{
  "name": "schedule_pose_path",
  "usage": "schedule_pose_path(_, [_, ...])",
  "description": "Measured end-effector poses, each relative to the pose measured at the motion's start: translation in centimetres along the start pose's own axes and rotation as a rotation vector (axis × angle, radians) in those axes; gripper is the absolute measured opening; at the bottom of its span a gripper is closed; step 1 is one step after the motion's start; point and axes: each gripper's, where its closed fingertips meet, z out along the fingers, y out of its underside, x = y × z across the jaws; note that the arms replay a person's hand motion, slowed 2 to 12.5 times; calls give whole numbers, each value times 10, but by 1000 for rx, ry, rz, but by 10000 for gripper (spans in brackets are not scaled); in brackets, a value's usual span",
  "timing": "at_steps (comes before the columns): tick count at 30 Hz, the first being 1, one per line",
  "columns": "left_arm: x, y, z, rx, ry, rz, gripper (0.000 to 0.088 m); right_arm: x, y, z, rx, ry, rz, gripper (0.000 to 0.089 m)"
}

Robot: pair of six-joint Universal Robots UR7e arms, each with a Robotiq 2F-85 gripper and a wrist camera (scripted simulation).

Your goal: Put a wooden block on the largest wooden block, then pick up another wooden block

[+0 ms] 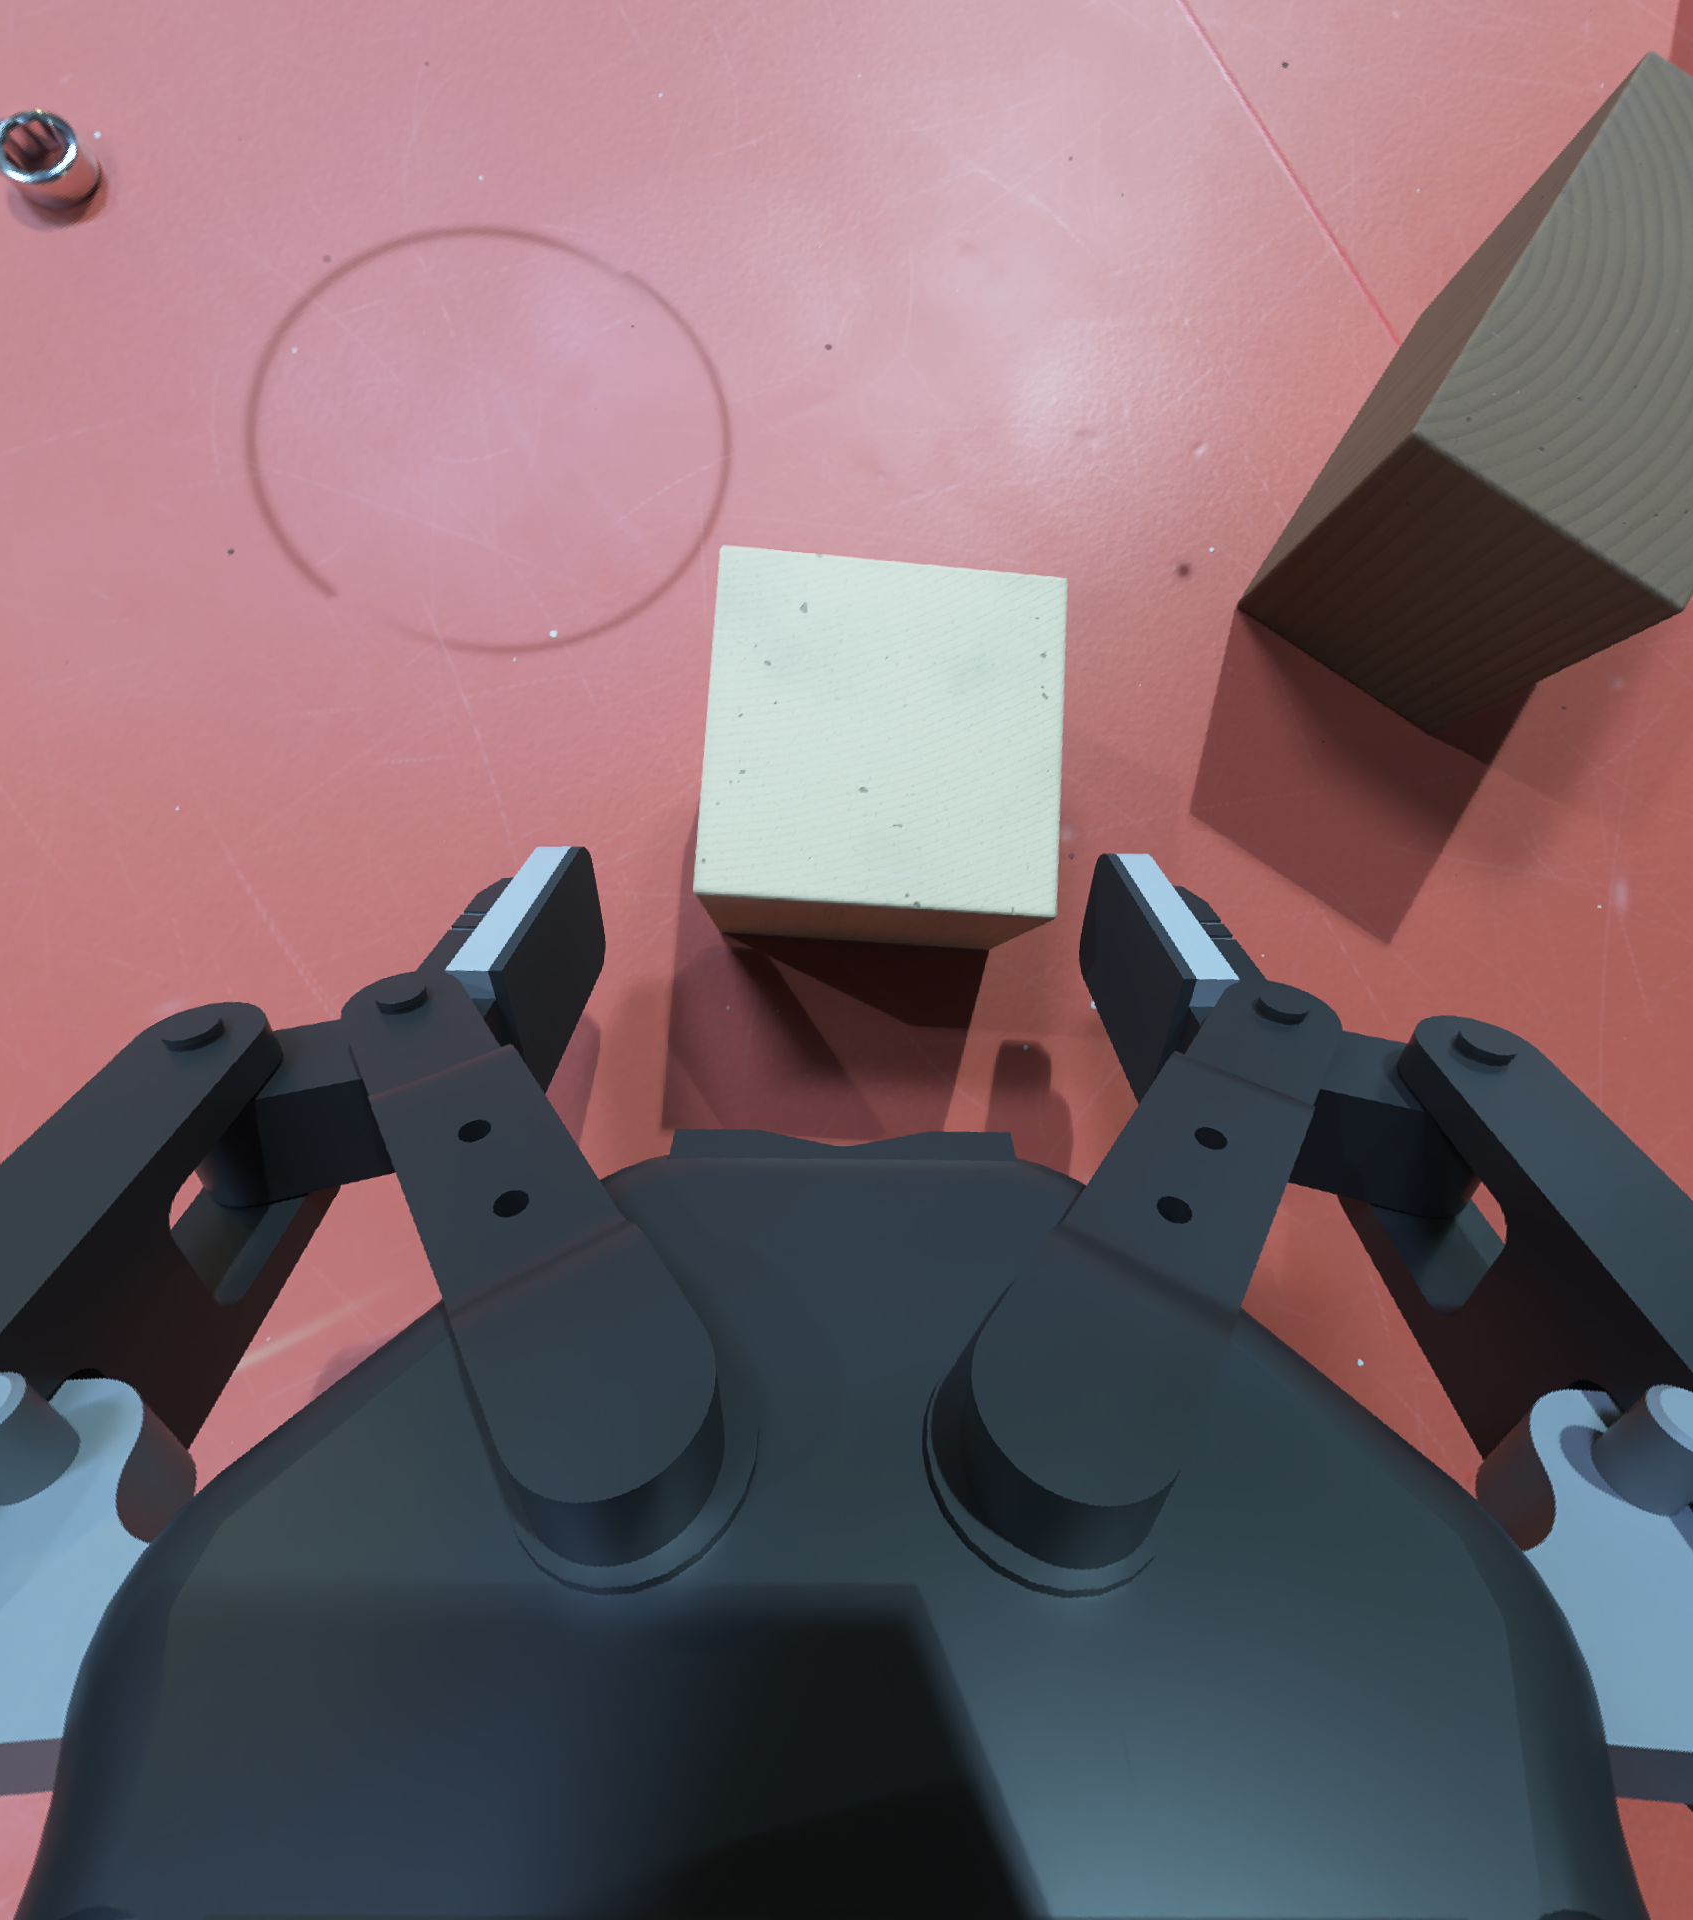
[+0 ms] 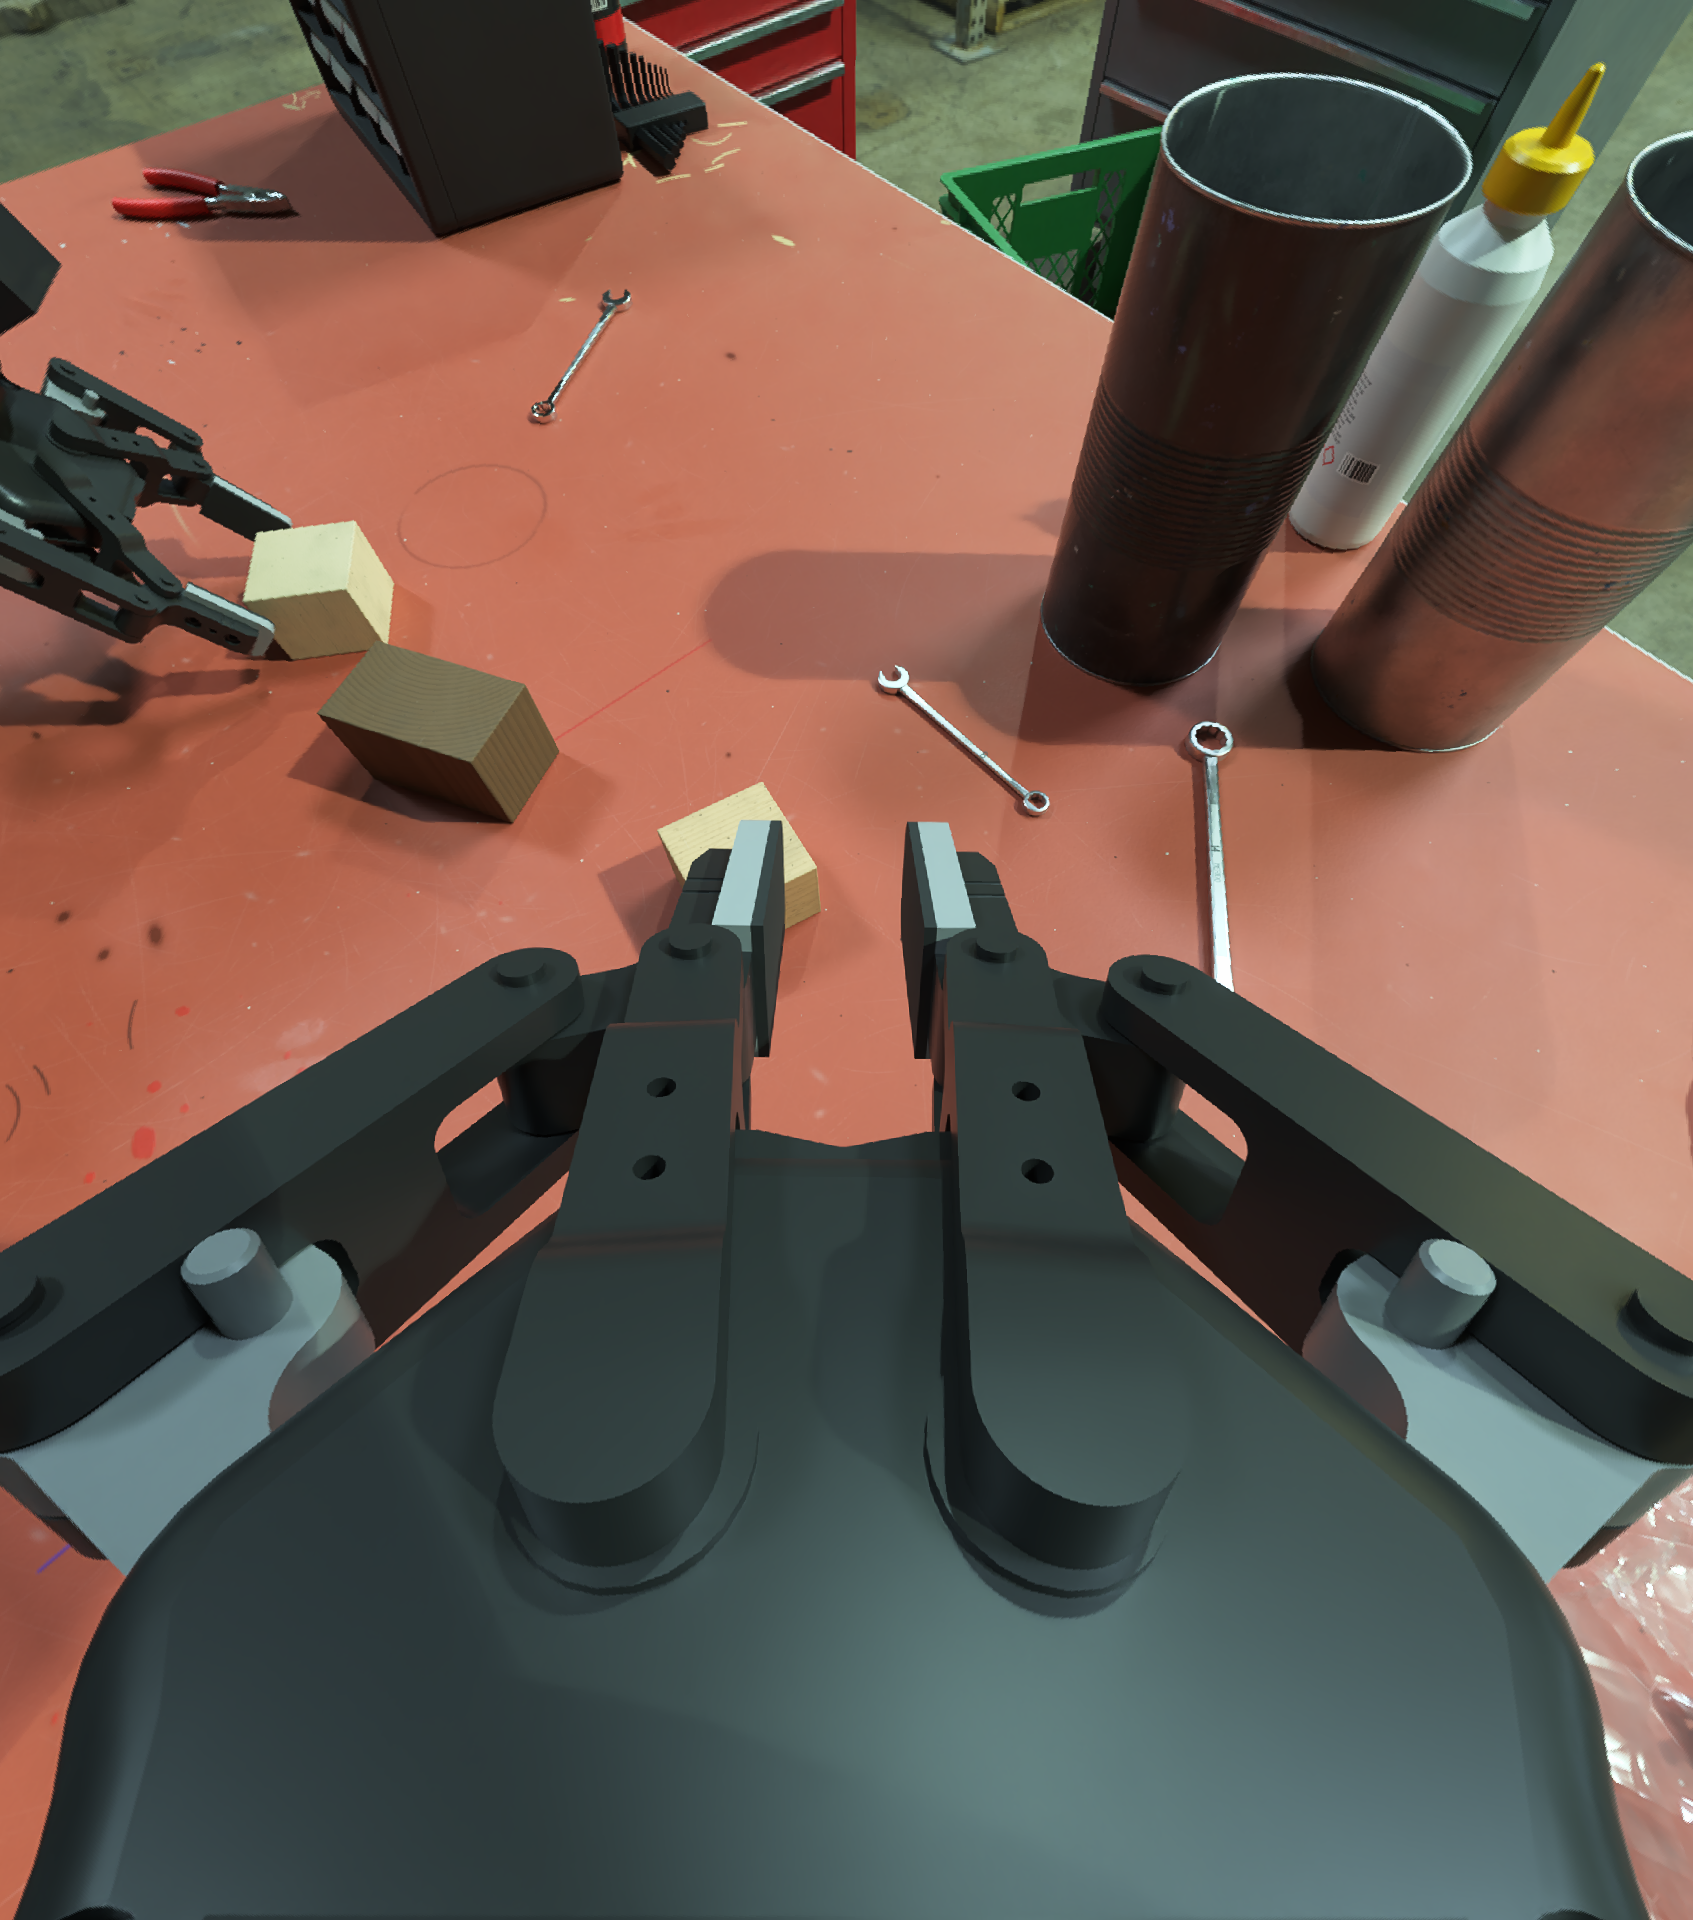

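Observation:
A pale wooden block (image 1: 883,738) stands on the red table just ahead of my open left gripper (image 1: 842,914), whose fingers sit at its near corners without closing on it. The large dark brown wooden block (image 1: 1569,416) lies to its right. In the right wrist view the left gripper (image 2: 265,582) straddles the pale block (image 2: 317,587), with the brown block (image 2: 442,727) beside it. A small light wooden block (image 2: 733,842) lies partly behind the left finger of my right gripper (image 2: 842,883), which is open and empty above the table.
Two tall metal cylinders (image 2: 1237,384) (image 2: 1590,468) and a white glue bottle (image 2: 1424,343) stand at the right. Wrenches (image 2: 967,743) (image 2: 1214,852) (image 2: 577,358) lie on the table; one shows in the left wrist view (image 1: 21,140). Red pliers (image 2: 198,195) and a dark box (image 2: 468,99) are far back.

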Motion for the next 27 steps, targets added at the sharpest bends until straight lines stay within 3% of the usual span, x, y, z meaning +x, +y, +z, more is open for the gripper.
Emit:
schedule_pose_path(14, [4, -9, 11, -34, -52, 100, 761, -1, 0, 0, -2, -1, -4, 208])
schedule_pose_path(23, [2, -15, 13, -37, -87, 128, 640, -1, 2, 1, -10, -2, -6, 208])
schedule_pose_path(27, [3, -19, 14, -17, -77, 126, 544, -1, 2, 1, -12, -4, -9, 208])
